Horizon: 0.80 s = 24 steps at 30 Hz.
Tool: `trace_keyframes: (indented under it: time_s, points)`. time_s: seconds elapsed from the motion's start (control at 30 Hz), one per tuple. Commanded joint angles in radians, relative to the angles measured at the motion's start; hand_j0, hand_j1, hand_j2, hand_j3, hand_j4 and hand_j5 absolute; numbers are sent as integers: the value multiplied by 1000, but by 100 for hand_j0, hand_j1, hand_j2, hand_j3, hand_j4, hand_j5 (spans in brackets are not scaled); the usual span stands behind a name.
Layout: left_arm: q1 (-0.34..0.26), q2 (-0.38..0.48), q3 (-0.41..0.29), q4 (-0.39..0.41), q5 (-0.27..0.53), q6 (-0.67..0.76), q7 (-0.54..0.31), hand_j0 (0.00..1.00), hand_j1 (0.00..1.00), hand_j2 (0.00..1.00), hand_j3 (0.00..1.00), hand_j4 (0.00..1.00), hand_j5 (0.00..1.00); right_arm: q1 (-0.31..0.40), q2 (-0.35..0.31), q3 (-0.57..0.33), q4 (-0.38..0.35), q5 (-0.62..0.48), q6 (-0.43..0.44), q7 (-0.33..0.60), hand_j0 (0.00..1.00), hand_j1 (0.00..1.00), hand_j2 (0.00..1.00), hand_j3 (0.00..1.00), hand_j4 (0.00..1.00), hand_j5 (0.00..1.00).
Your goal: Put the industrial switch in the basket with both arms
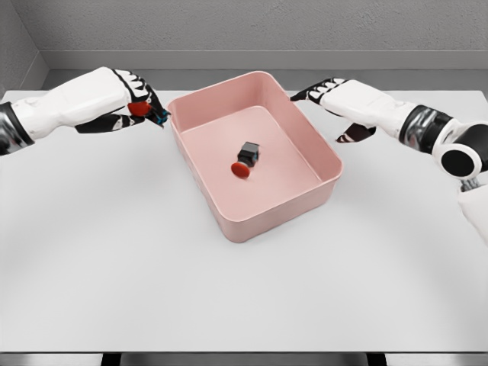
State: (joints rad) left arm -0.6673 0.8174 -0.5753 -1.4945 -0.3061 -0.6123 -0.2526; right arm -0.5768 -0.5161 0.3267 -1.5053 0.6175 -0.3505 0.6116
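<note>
White table [114, 252] carries a pink basket [324, 156] set at an angle near the middle, with both white arms reaching in just beside its far corners. One switch [245, 159], black body with a red button, lies tipped on the basket floor. Left hand [136, 101] has its fingers curled round a second red-capped switch [145, 110] just outside the basket's left corner; right hand [332, 97] is empty, fingers extended flat.
</note>
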Motion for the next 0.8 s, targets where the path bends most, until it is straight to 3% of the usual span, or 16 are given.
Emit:
trace_keyframes:
  time_s: [0.0,0.17,0.27,0.4,0.77]
  points:
    - [-2,-6,0,-13,7,1,1,52,52,52,52,52,52,3,-55,-70,-1,-7,-16,-1,100,100,100,100,100,100]
    - [-14,-7,-3,-30,7,1,1,53,53,53,53,53,53,97,-90,-199,-1,-10,-68,-1,100,100,100,100,100,100]
    - [-15,-23,-3,-38,7,1,1,52,52,52,52,52,52,127,-111,-213,-1,-12,-76,-1,100,100,100,100,100,100]
    - [-18,-34,-5,-66,5,1,1,53,53,53,53,53,53,129,-107,-212,-4,-12,-74,-1,100,100,100,100,100,100]
    - [-46,-168,-24,-70,-4,1,-28,53,53,53,53,53,53,123,-99,-207,0,-12,-74,-1,100,100,100,100,100,100]
